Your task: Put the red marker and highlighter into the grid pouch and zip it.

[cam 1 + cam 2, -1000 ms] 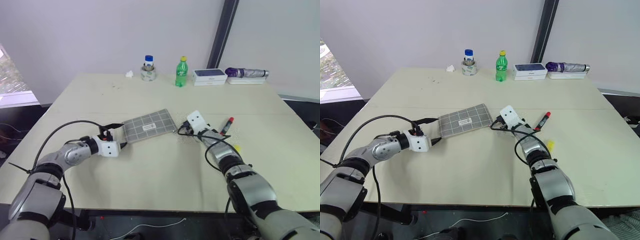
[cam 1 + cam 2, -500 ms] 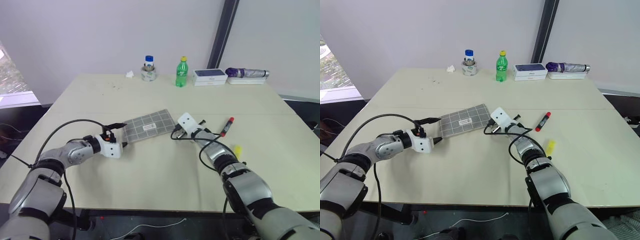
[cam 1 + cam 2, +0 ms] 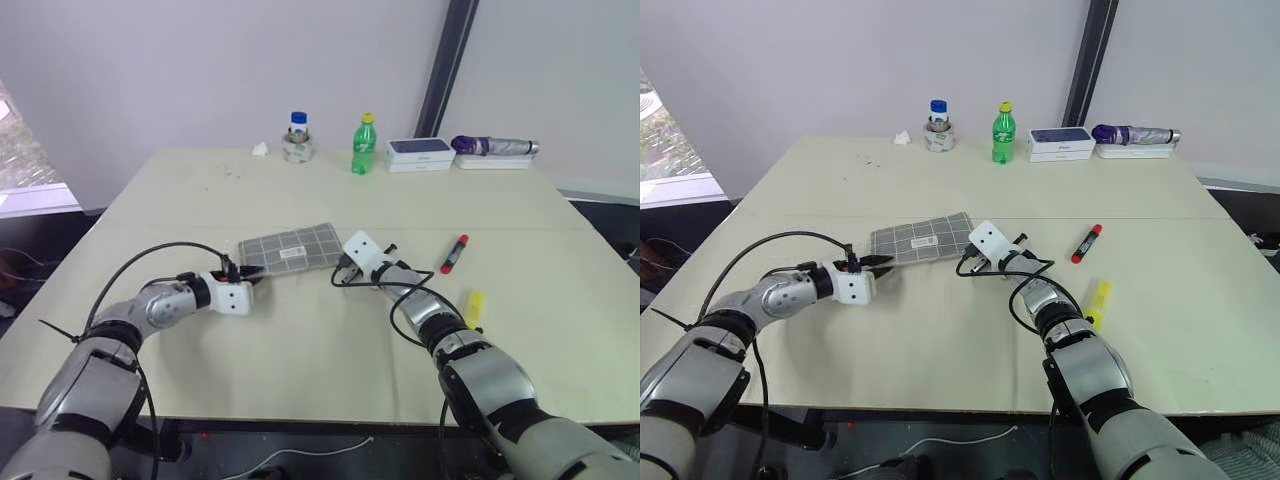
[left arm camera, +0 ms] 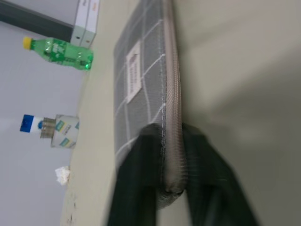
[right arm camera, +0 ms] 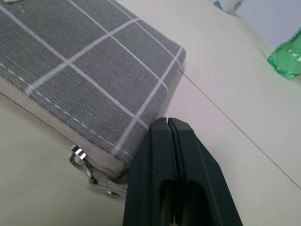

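- The grid pouch (image 3: pixel 292 247), flat grey fabric with white grid lines, lies near the middle of the bench (image 3: pixel 300 340), still zipped.
- The left end effector (image 4: pixel 168 186) is clamped on the pouch's end, one finger on each side of the zipper edge.
- The right end effector (image 5: pixel 171 141) is clenched on nothing, its tip just beside the far corner, near the metal zipper pull (image 5: pixel 80 157).
- The red marker (image 3: pixel 454 253) and the yellow highlighter (image 3: pixel 474 306) lie loose on the bench to the right, well apart from the pouch.
- The step in hand appears to be opening the pouch; next, the right end effector would need to open and pinch the pull.
- The pouch's small white label (image 3: pixel 291 254) is too small to read.
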Robot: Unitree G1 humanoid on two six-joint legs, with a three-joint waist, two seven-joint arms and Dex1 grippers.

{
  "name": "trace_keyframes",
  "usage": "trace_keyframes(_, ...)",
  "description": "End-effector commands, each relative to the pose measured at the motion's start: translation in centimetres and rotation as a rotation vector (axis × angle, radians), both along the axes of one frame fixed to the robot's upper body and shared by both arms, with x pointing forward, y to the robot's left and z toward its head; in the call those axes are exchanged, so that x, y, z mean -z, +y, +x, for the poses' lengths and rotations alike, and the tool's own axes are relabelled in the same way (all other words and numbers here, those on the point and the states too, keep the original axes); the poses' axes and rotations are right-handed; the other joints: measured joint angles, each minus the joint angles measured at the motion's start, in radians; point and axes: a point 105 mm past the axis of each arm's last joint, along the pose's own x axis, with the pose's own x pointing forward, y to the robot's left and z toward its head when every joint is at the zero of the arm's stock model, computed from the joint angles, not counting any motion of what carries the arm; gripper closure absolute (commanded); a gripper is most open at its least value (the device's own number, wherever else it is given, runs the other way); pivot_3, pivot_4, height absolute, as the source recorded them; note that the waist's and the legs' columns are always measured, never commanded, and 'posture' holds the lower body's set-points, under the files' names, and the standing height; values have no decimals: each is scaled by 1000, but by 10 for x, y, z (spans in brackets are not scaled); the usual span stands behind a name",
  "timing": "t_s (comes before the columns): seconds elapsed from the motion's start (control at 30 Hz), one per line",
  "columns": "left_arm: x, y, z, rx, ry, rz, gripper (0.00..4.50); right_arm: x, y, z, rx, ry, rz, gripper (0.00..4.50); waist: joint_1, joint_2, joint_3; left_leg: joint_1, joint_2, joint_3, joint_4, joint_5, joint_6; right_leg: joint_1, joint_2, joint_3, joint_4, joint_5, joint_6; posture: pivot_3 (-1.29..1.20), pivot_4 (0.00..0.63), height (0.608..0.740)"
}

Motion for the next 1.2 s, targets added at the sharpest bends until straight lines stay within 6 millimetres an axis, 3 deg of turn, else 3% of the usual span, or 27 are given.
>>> trace_keyframes(0.03,22,-2,-9,10,107,-11,4487,-19,0,3,-6,-59,27,4500,-2,0,0,0,0,0,0,0,0,0,0,0,0,0,0,0,150,740)
trace_keyframes(0.17,12,2,-5,-31,136,-139,4487,-30,-9,4,2,-90,59,4500,-4,0,0,0,0,0,0,0,0,0,0,0,0,0,0,0,150,740)
trace_keyframes(0.27,0,1,-5,-18,136,-214,4500,-39,-18,-2,-49,-106,101,3619,-4,0,0,0,0,0,0,0,0,0,0,0,0,0,0,0,150,740)
trace_keyframes(0.37,-12,2,-5,-16,133,-298,4500,-60,-39,-10,-31,-168,141,2101,-3,0,0,-1,0,0,0,0,0,-1,0,0,0,0,0,0,150,740)
trace_keyframes(0.5,-26,8,-7,-28,126,-411,4500,-73,-58,-41,-70,-151,217,37,-3,0,0,-3,1,0,1,0,0,-3,0,0,0,0,0,0,150,740)
trace_keyframes(0.67,-49,6,-16,-34,88,-517,4500,-67,-43,-109,-273,-75,185,37,-4,0,0,-3,2,0,0,0,0,-3,0,0,0,0,0,0,150,740)
trace_keyframes(0.73,-56,1,-19,-31,83,-539,4500,-57,-42,-125,-304,-14,164,37,-3,0,0,-3,2,0,1,0,0,-2,1,0,0,0,0,0,150,740)
trace_keyframes(0.87,-64,-11,-27,-19,85,-554,4500,-58,-44,-114,-211,-82,111,37,-2,0,0,-1,2,-1,2,-1,1,0,2,0,0,0,0,0,150,740)
trace_keyframes(0.97,-67,-19,-31,-2,84,-545,4500,-64,-53,-96,-97,-81,183,37,0,0,0,0,3,-2,2,0,1,1,4,0,0,0,0,0,150,740)
trace_keyframes(1.2,-76,-29,-35,12,51,-535,4500,-59,-46,-83,-63,4,349,37,2,-1,0,0,3,-2,2,0,0,2,4,0,-1,0,0,0,150,740)
